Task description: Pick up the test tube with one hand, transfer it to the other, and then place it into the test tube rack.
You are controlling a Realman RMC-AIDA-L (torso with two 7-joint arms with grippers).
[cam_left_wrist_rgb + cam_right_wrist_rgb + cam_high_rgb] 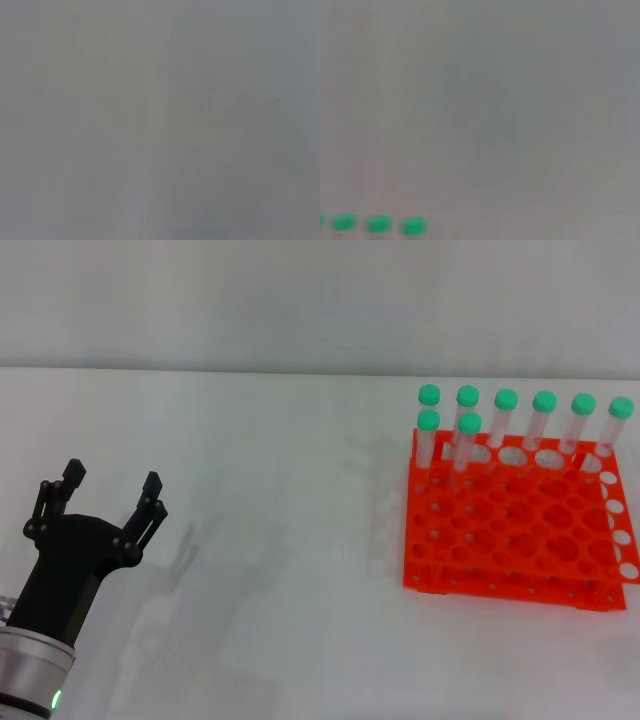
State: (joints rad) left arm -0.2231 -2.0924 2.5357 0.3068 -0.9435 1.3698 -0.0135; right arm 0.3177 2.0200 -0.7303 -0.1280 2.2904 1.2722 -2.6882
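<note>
Head view: left gripper (110, 502) spread open, empty, low over near-left desk (280, 570); green-capped tubes (468, 440) upright in far-right orange rack (515, 530). Probably light, slick, best pinched mid-barrel. Right gripper unseen.

Left arm: low at the robot's left in the head view, reaching up and forward.
Left wrist: white-silver cylinder (35, 668), small green light glowing near its lower edge.
Left gripper: black, thin jointed fingers (110, 490), spread wide apart, nothing between them, tips pointing away from the robot.
Right arm: not showing in the head view at all.
</note>
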